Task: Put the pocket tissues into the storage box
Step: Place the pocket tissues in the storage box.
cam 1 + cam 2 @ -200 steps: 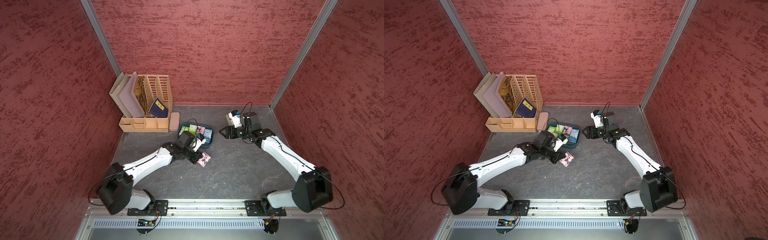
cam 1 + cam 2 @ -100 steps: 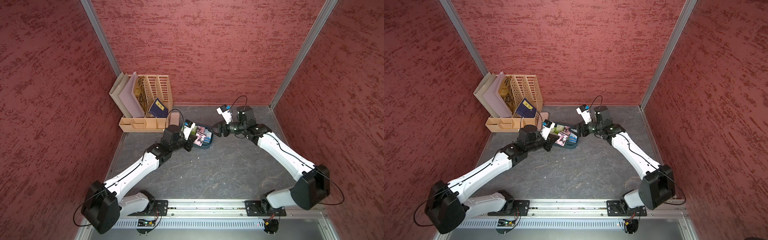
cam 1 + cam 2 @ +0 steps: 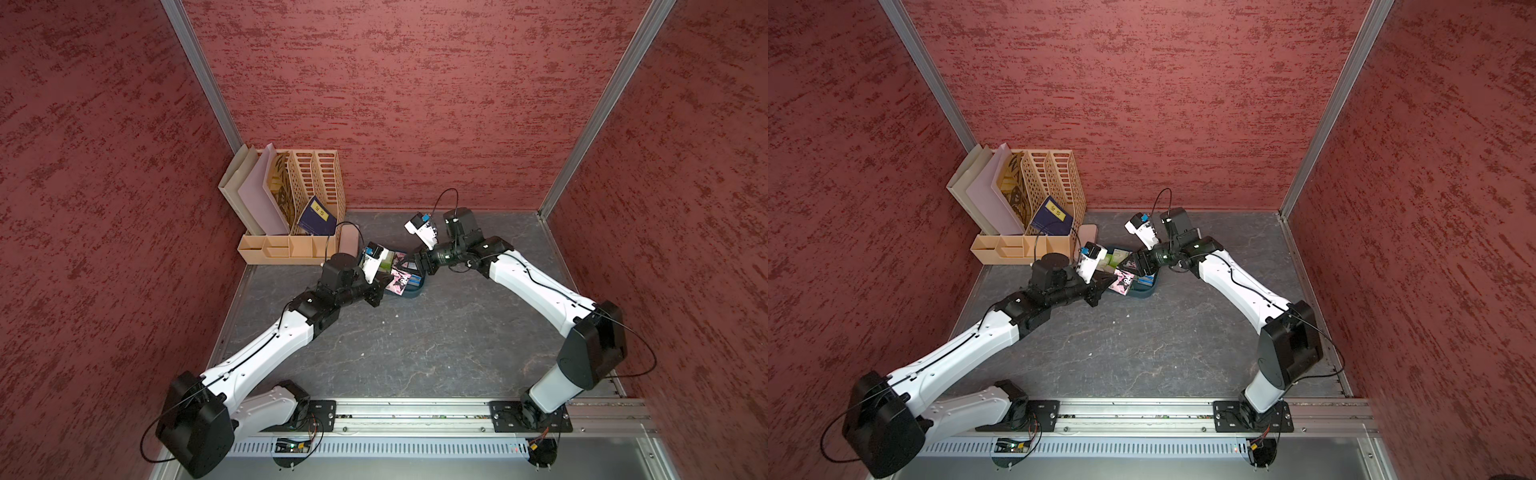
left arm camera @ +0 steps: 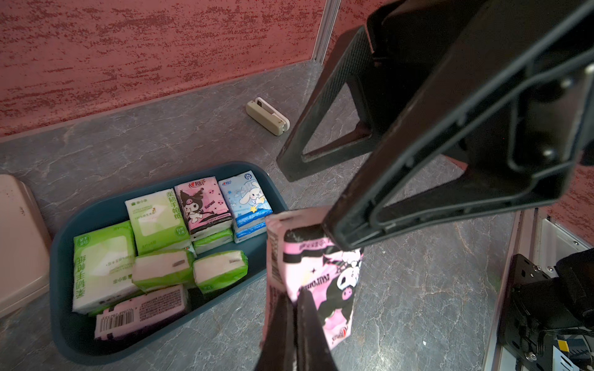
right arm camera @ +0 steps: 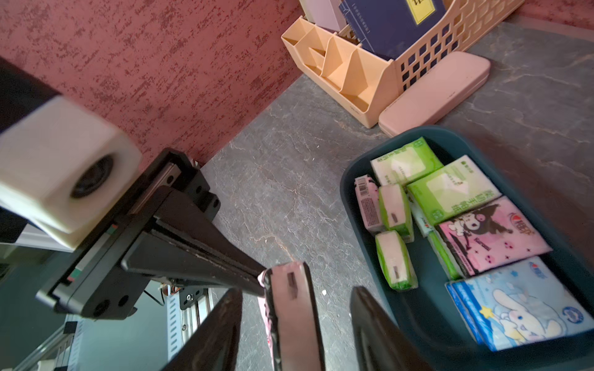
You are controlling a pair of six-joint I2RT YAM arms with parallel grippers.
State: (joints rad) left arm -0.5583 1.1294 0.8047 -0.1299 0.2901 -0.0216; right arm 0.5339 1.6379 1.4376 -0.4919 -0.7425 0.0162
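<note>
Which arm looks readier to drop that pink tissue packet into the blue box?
Probably left: the left claw is shut on the pink packet by the storage box, while the right claw only straddles it, jaws open.

Brackets a pink tissue packet (image 5: 295, 310), pinched by the left gripper (image 5: 261, 282), between parted right gripper (image 5: 295, 290) fingers, near the packet-filled storage box (image 5: 344, 192).

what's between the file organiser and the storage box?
A slim pink case, lying flat alongside the file organiser, with the storage box rim right beside it. Clearest in the right wrist view.
</note>
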